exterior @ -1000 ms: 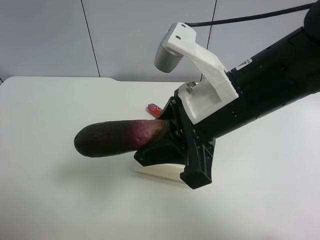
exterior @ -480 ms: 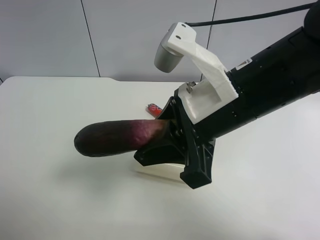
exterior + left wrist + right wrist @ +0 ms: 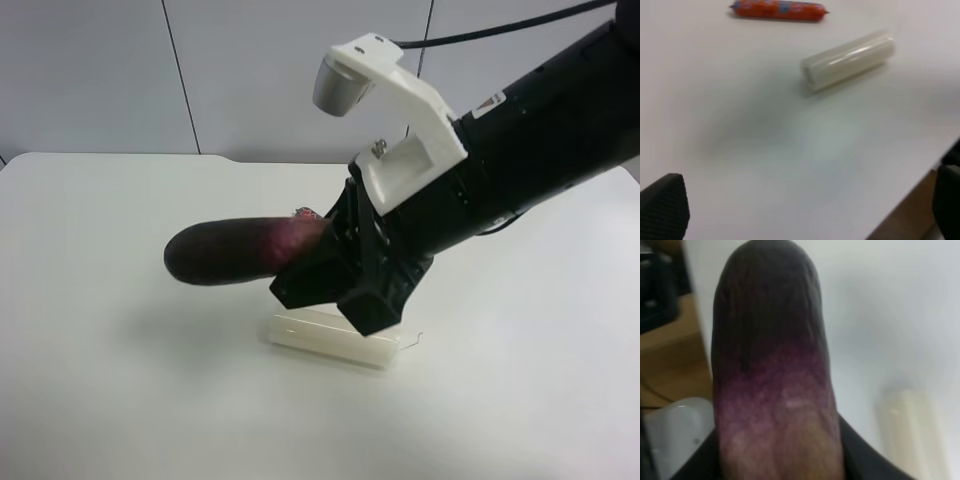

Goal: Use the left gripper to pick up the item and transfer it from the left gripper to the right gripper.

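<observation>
The dark purple eggplant (image 3: 235,252) is held in the air above the white table (image 3: 100,380), lying nearly level. My right gripper (image 3: 332,265), with the white angular housing, is shut on its pinkish end. In the right wrist view the eggplant (image 3: 772,365) fills the middle, its dark rounded end pointing away. My left gripper (image 3: 805,210) is open and empty above the table; only its two black fingertips (image 3: 665,205) show, far apart. The left gripper is out of the exterior high view.
A white cylinder candle (image 3: 330,338) lies on the table under the right gripper; it also shows in the left wrist view (image 3: 847,60). A red patterned sausage (image 3: 777,9) lies beyond it. The table's edge (image 3: 940,160) is close to the left gripper.
The right arm has lifted and tilted, carrying the eggplant slightly up and to the right. More of the candle beneath it now shows.
</observation>
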